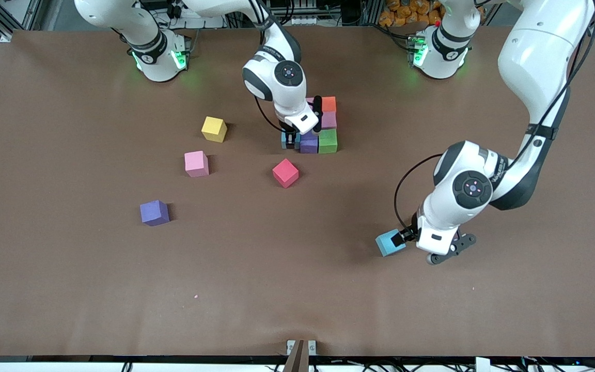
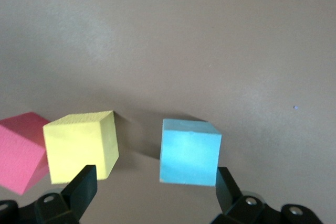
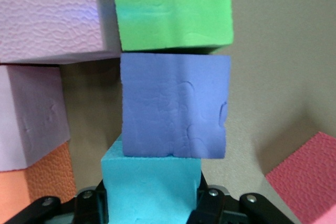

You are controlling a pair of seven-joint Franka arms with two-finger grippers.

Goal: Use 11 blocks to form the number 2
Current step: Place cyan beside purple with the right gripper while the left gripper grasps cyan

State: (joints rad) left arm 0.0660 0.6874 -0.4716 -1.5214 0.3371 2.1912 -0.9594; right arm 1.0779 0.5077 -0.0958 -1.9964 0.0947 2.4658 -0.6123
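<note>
A partly built figure of abutting blocks sits mid-table: orange (image 1: 328, 104), pink (image 1: 329, 120), green (image 1: 328, 141) and purple (image 1: 309, 143). My right gripper (image 1: 290, 139) is shut on a light blue block (image 3: 152, 187) that rests on the table against the purple block (image 3: 176, 108), in line with the green one (image 3: 173, 9). My left gripper (image 1: 406, 236) is open and well above the table at the left arm's end. A second light blue block (image 2: 189, 151) lies below its fingertips, toward one finger (image 2: 227, 182). A yellow block (image 2: 81, 148) lies toward the other finger.
Loose blocks lie toward the right arm's end: yellow (image 1: 214, 129), pink (image 1: 196, 164), red (image 1: 285, 172) and purple (image 1: 154, 213). A pink-red block (image 2: 18, 150) lies beside the yellow one in the left wrist view. The right arm's hand hides part of the figure.
</note>
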